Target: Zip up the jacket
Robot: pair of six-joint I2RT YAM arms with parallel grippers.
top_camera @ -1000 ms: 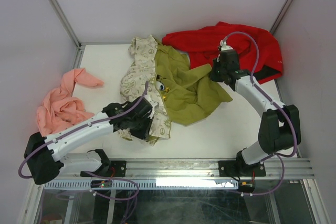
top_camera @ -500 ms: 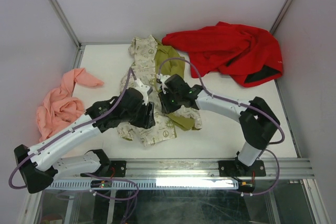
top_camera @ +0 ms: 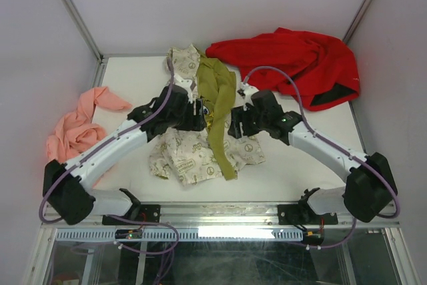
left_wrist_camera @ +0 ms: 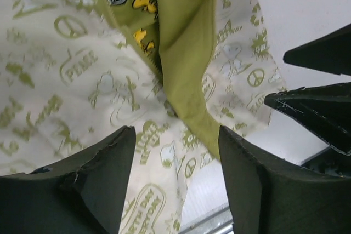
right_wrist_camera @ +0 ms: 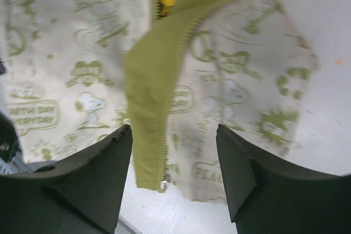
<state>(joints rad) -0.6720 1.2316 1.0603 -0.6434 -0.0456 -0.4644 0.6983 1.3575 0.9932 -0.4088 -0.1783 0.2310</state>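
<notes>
The jacket (top_camera: 190, 158), cream with olive prints, lies flat in the middle of the table. A long olive strip (top_camera: 219, 118) of its lining runs down between the two printed panels. My left gripper (top_camera: 199, 113) hovers at the strip's left and my right gripper (top_camera: 235, 123) at its right, both over the upper part. In the left wrist view the left gripper (left_wrist_camera: 175, 179) is open above printed fabric (left_wrist_camera: 66, 69), nothing between its fingers. In the right wrist view the right gripper (right_wrist_camera: 174, 173) is open above the strip's lower end, where zipper teeth (right_wrist_camera: 167, 135) and a metal end (right_wrist_camera: 163, 184) show.
A plain red garment (top_camera: 293, 65) lies at the back right, close behind the right arm. A salmon-pink garment (top_camera: 77, 131) is bunched at the left. The metal rail (top_camera: 220, 215) runs along the near edge. Enclosure walls stand on three sides.
Both grippers have opened and let go of the fabric. Both arms have moved to the jacket's middle. The olive lining, spread wide a second ago, is now a narrow strip between the cream panels.
</notes>
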